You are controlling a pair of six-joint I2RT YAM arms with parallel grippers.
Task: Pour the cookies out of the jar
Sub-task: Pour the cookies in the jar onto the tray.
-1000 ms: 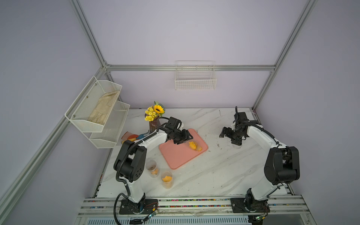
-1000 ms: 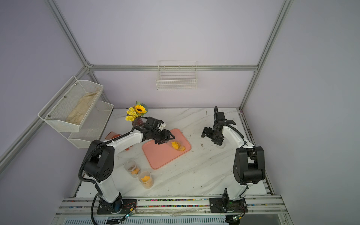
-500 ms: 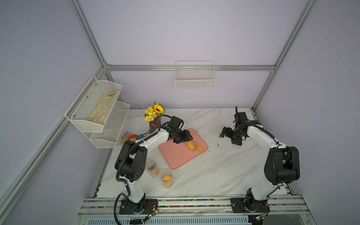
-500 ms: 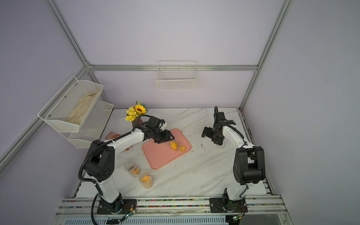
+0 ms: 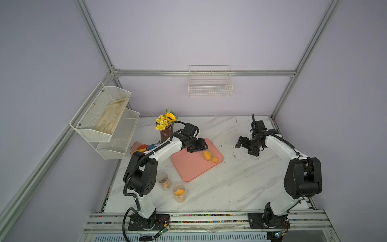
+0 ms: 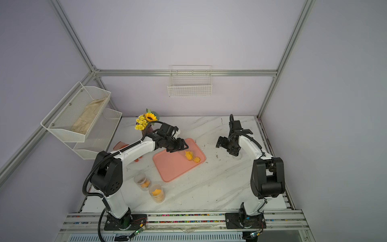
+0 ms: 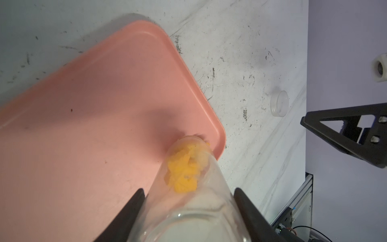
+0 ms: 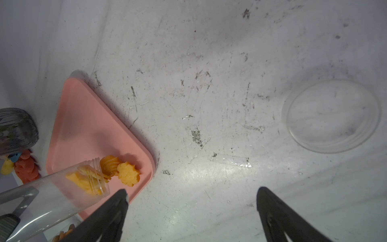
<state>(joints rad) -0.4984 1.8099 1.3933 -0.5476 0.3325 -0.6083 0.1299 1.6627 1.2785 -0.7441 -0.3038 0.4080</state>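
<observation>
pour | left gripper (image 7: 188,193) clamped on clear jar (image 7: 189,220) | jar's long axis slanted, mouth down over pink tray (image 7: 83,100) corner, centre-right of frame | cookies (image 7: 182,174) bunched at mouth, two already on tray | right gripper (image 8: 191,191) wide, empty, farther off

There are two robot arms, a left arm (image 5: 163,149) and a right arm (image 5: 279,144), plus one pink tray (image 5: 192,169) and one clear lid (image 8: 330,117). Clear jars number three: one tilted jar (image 8: 58,194) over the tray and two upright jars (image 5: 164,181) (image 5: 179,193) at the near left. Two cookies (image 8: 109,165) (image 8: 128,172) lie loose on the tray — those inside the jars are too bunched to count.
</observation>
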